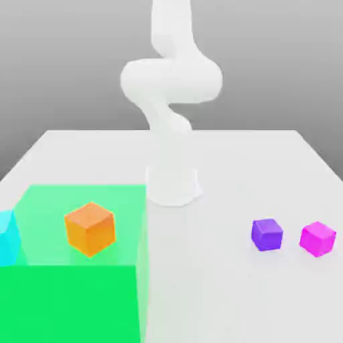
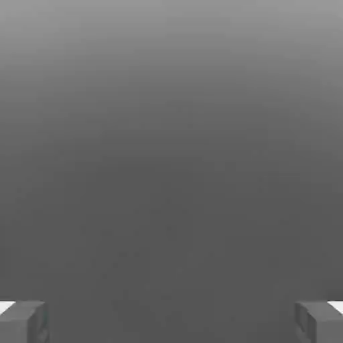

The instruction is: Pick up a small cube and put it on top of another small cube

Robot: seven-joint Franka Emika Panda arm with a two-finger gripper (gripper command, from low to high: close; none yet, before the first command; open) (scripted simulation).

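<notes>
While the fingers stand wide apart, holding nothing, the purple cube sits at the exterior view's lower right.

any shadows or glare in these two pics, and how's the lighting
exterior view: bright, even light, the white arm nearly blending into the pale floor, no hard dark shadows beside the purple cube or magenta cube, faces differing slightly in shade; hand view: dim grey gradient, lighter along one edge, no glare spot on it, jaws wide apart.
</notes>
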